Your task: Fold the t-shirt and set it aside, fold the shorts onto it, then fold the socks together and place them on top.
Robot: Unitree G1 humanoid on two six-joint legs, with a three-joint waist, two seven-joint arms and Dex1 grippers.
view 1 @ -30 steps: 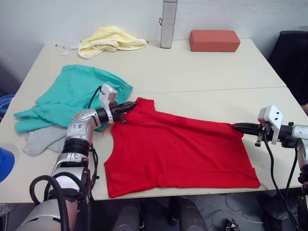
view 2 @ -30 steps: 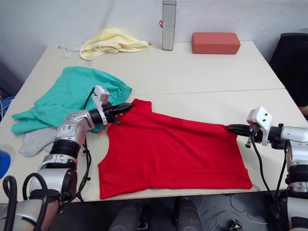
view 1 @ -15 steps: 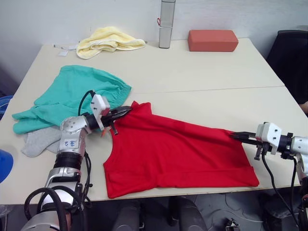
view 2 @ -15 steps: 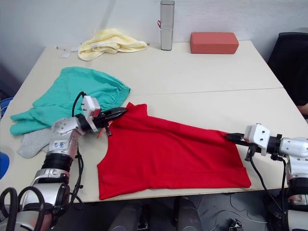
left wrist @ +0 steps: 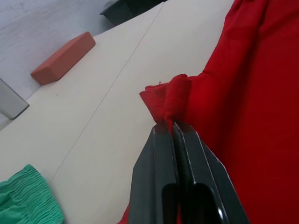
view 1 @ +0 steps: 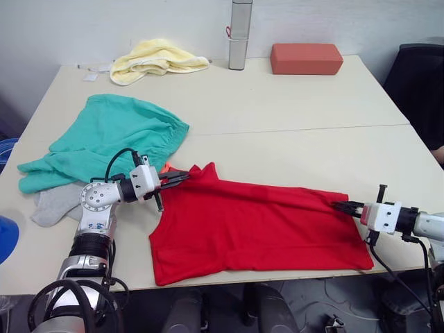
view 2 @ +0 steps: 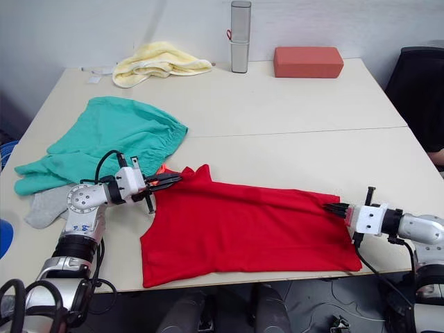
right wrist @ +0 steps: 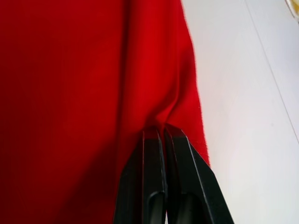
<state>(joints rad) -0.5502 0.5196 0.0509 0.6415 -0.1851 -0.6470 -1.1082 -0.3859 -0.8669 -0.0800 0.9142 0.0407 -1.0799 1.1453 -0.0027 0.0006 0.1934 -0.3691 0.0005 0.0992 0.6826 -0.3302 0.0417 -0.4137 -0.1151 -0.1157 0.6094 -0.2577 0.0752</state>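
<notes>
No readable text, label, brand, number or sign is showing anywhere, whether on the garments or on the things standing along the far edge of the table [view 1: 291, 104].

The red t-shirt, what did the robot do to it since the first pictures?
Both grippers drew back toward the robot, pulling the far edge of the t-shirt over itself toward the table's near edge. The left gripper stays shut on the shoulder corner, the right gripper on the opposite edge. The shorts, socks, yellow towel, brick-red block and metal bottle have not moved.
</notes>
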